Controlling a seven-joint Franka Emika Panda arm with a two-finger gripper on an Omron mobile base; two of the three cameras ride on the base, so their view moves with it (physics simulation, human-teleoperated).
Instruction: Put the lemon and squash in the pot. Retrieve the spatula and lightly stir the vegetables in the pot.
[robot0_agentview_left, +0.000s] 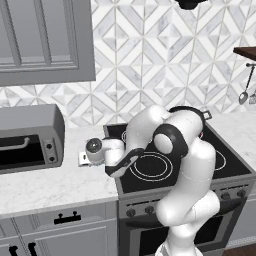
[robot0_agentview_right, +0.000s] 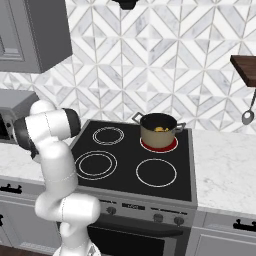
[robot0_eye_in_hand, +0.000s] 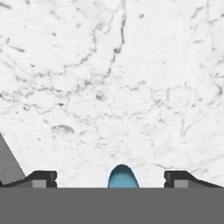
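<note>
Marble counter (robot0_eye_in_hand: 131, 78) filled my hand view; my gripper (robot0_eye_in_hand: 111, 178) stood wide, straddling the spatula (robot0_eye_in_hand: 123, 176). Yellow showed in the pot (robot0_agentview_right: 158, 128) on the stove (robot0_agentview_right: 125, 165); grasping and stirring remained.

Olive-brown round metal pot (robot0_agentview_right: 159, 128) shows yellow inside, over a red-glowing ring on the black glass stovetop (robot0_agentview_right: 131, 160). Beside the stovetop, grey-veined white marble counter (robot0_eye_in_hand: 131, 87) carries a light-blue spatula tip (robot0_eye_in_hand: 123, 176).
</note>
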